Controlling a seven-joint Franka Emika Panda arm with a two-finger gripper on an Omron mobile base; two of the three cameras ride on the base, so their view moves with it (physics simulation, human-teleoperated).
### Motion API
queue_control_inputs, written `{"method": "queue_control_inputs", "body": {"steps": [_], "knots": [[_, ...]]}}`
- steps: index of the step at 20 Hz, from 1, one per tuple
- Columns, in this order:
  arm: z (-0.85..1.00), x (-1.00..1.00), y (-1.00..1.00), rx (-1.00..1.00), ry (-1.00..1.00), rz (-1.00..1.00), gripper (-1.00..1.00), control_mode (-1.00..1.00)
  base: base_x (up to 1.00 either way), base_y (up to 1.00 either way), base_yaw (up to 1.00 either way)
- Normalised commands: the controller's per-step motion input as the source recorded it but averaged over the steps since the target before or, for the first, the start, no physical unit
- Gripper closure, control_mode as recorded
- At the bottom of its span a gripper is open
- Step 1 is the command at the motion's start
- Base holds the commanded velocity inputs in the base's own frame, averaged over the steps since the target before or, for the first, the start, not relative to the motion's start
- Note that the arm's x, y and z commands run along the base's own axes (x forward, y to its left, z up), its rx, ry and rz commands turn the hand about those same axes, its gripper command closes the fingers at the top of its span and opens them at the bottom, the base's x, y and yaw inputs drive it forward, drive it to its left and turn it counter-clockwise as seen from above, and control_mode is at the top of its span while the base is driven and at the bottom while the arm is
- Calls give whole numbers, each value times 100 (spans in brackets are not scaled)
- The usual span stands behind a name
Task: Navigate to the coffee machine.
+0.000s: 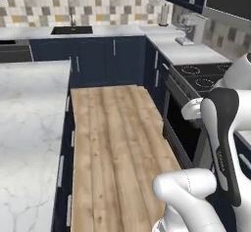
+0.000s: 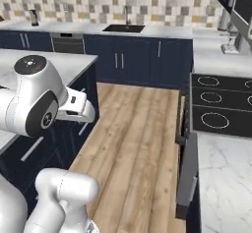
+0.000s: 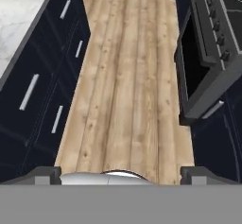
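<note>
The coffee machine is in view. My gripper (image 3: 120,175) hangs over the wooden floor (image 3: 127,76) of the aisle and points down at it. Its two dark fingertips (image 3: 47,174) stand far apart at the bottom of the hand view, open, with nothing between them. In the base views my arm is folded close above the base, with the wrist (image 1: 193,109) beside the oven front.
A marble island (image 1: 29,128) lies left of the aisle. An oven (image 3: 203,72) and cooktop (image 2: 219,104) are on the right. A sink (image 1: 71,30) sits in the back counter. A grey coffee machine (image 1: 191,29) stands on the right counter. A small grey object (image 2: 33,16) at far left is too small to identify.
</note>
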Motion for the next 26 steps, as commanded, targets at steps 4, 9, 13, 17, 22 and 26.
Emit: {"method": "queue_control_inputs", "body": {"steps": [4, 9, 13, 17, 22, 26], "knots": [[0, 0, 0, 0, 0, 0, -100, 100, 100, -17, 0], [0, 0, 0, 0, 0, 0, -100, 100, 100, -16, 0], [0, 0, 0, 0, 0, 0, -100, 100, 100, -13, 0], [0, 0, 0, 0, 0, 0, -100, 100, 100, -3, -12], [0, 0, 0, 0, 0, 0, -100, 100, 100, 13, -31], [0, 0, 0, 0, 0, 0, -100, 100, 100, 28, -40]]}}
